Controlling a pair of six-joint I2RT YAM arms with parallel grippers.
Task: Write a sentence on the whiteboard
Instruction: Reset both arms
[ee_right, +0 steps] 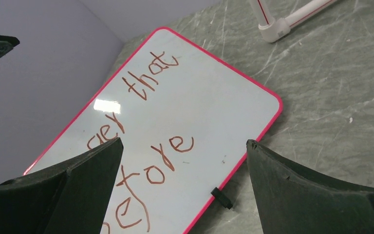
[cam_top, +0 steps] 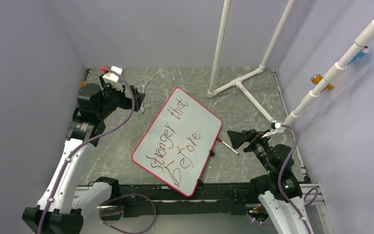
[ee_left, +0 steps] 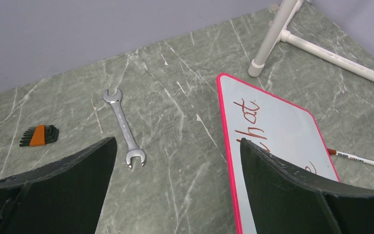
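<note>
While both arms hang over the table, neither holds anything.

Left pincer: fingers spread wide, nothing between them.

Right pincer: fingers spread wide likewise, nothing gripped.

Whiteboard: lies flat on the table at a slant, between the two pincers. From the left pincer it sits ahead and to the right, and that pincer's right finger hides part of it in the wrist view. From the right pincer it sits straight ahead and to the left, filling the gap between the fingers. One black clip sits on the rim ahead of this pincer, nearer its right finger.

Sentence: dark-red handwriting in two lines, reading "stronger that" over "before". The right wrist view shows "that" and most of "before"; the left finger covers the rest. The left wrist view shows little more than "hat".

Marker: lies on the table just beside the board's edge, close under the right pincer's tips. Contact with the board cannot be told.

Wrench: flat on the table just ahead of the left pincer, nearer its left finger, apart from the board.

Hex keys: in an orange holder, farther out to the left of that finger.

Pipe frame: white, standing on the table beyond the board, well ahead of both pincers.
</note>
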